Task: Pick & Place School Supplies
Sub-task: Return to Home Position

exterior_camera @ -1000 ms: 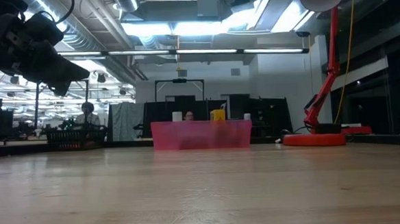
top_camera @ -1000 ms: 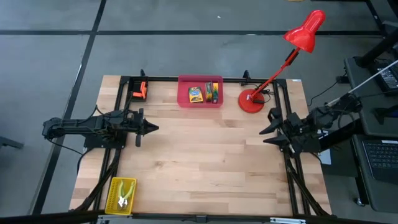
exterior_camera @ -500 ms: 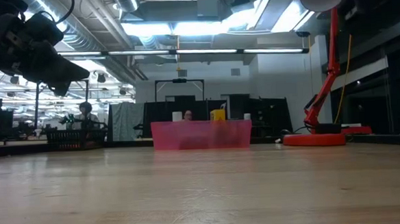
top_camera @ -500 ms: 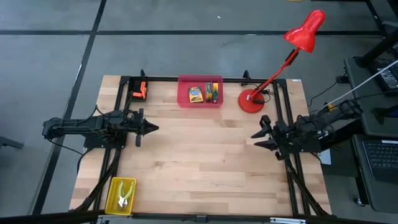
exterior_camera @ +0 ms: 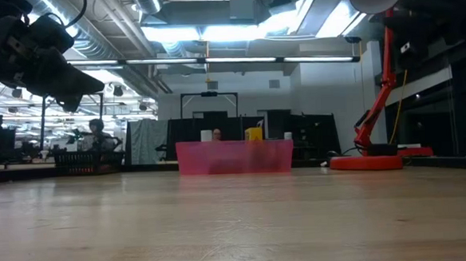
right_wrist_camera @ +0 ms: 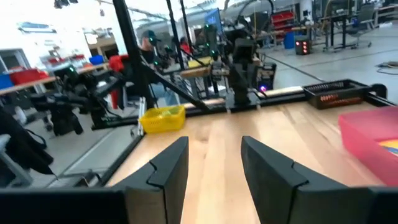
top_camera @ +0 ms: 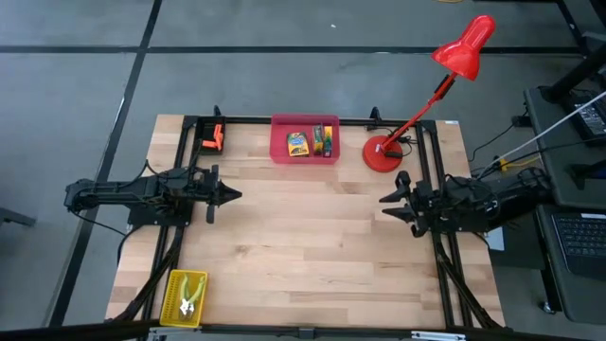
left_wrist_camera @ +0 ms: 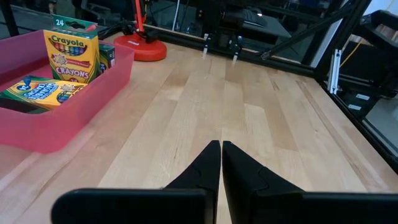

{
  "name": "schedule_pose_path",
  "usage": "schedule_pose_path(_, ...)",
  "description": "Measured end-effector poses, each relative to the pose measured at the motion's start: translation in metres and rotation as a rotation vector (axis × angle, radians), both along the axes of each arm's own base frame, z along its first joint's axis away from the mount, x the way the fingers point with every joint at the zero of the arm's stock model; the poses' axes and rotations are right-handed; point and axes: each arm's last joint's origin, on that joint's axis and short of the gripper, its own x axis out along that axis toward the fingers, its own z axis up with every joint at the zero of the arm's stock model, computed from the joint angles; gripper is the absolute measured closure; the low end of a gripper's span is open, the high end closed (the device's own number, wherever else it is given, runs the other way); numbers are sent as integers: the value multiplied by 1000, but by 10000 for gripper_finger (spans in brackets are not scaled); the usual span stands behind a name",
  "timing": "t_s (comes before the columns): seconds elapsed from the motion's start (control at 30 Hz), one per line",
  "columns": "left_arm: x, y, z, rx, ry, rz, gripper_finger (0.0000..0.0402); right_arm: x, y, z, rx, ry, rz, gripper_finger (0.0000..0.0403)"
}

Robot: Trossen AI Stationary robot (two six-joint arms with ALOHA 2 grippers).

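Left claw [top_camera: 234, 196] hangs over the bench [top_camera: 303, 256] near the left edge, roughly halfway between the near and far edges, pointing inward. Its fingers [left_wrist_camera: 208, 165] are pressed together, holding nothing. Right claw [top_camera: 390, 203] is over the right edge, opposite the left one, pointing inward, with fingers [right_wrist_camera: 169, 163] spread and nothing between them. Crayon boxes [top_camera: 299, 143] are in the pink bin [top_camera: 305, 158] at the middle of the far edge, two upright and one lying flat beside them. Red lamp [top_camera: 383, 154] base stands just beside that bin, toward the far right corner. Yellow bin [top_camera: 169, 294] at the near left corner holds green pliers [top_camera: 192, 301].
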Motion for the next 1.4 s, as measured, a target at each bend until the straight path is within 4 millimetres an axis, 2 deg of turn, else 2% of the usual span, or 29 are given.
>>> schedule_pose_path(0.47,0,0,0,0,0,0,390,-14,-12,-8,-63,41,-73,249)
schedule_pose_path(0.97,0,0,0,0,-1,0,389,-14,-16,-19,-167,139,-102,249)
schedule_pose_path(1.2,0,0,0,0,-2,0,393,-14,-19,-18,-174,140,-213,249)
schedule_pose_path(1.4,0,0,0,0,-2,-1,390,-14,-17,-19,-175,146,-179,249)
